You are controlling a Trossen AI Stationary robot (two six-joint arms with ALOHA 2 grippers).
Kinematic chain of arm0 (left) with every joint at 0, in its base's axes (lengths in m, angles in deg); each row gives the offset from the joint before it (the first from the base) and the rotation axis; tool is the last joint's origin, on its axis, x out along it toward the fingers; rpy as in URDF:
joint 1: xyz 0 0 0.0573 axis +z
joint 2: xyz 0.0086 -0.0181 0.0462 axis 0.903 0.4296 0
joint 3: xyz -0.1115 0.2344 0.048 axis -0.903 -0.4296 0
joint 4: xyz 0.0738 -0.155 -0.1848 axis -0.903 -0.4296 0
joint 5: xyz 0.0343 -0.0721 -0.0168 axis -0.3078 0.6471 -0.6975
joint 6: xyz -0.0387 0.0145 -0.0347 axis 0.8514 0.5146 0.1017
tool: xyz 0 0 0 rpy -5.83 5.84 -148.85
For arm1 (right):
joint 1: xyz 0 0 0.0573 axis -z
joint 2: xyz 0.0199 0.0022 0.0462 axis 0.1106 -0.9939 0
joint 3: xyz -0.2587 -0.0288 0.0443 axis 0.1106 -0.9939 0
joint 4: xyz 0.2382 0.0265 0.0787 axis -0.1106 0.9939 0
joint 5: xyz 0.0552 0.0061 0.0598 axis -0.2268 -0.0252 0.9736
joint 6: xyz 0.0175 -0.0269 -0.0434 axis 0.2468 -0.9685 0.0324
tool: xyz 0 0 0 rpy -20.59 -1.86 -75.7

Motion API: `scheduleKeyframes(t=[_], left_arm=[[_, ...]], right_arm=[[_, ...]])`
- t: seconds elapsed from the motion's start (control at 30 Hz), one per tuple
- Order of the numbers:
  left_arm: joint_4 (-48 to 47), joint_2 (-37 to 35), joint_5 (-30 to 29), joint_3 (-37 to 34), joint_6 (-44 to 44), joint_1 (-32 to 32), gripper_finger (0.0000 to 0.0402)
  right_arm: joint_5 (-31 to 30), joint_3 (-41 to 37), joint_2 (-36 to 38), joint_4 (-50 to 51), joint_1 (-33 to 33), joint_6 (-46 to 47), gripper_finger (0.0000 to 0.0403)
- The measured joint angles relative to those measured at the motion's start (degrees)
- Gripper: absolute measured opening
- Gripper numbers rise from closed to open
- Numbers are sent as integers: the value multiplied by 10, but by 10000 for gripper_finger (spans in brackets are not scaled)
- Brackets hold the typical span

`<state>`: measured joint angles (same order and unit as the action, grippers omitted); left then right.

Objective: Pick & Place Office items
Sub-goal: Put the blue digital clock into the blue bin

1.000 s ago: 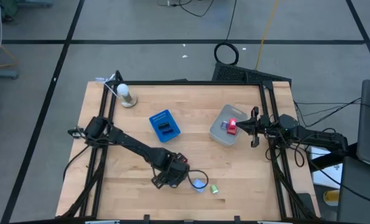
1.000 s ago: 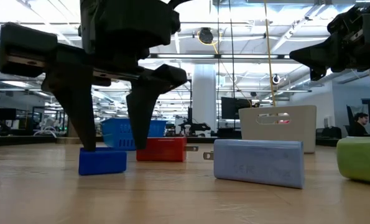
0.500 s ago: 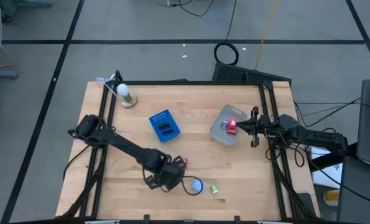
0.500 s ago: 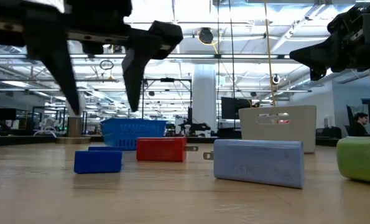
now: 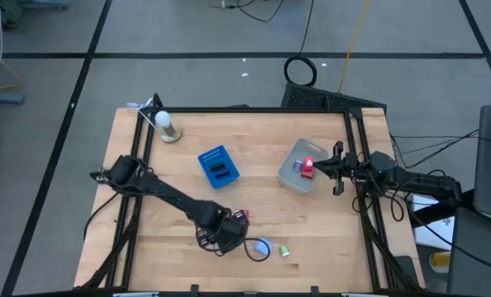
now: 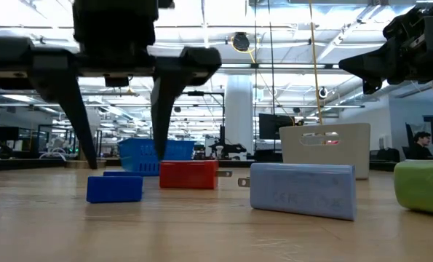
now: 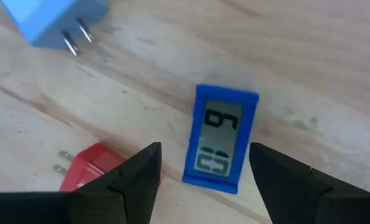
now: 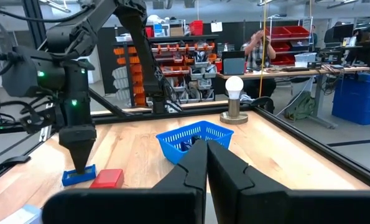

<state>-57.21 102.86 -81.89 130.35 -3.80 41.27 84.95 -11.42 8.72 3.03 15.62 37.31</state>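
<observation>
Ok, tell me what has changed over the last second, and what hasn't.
The left tool was down at the table with its fingers astride the dark blue piece. It has lifted off with its fingers open, leaving the piece on the wood, shifted slightly. It now hovers above it. The red piece, the light blue piece, the green piece and the right tool, shut by the clear tub, have not moved.

Left tool [image 5: 220, 239] near table's [image 5: 328, 231] front edge

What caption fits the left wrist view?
Left gripper, jaws open, hovers over a small blue piece, a red plug beside it.
</observation>
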Motion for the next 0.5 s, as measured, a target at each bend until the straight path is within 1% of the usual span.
scheduleKeyframes(t=[0.23,0.5], left_arm=[[3,9,15,0,-2,9,246],[16,8,14,0,7,8,246]], right_arm=[[0,0,0,0,0,0,4],[0,0,0,0,0,0,4]])
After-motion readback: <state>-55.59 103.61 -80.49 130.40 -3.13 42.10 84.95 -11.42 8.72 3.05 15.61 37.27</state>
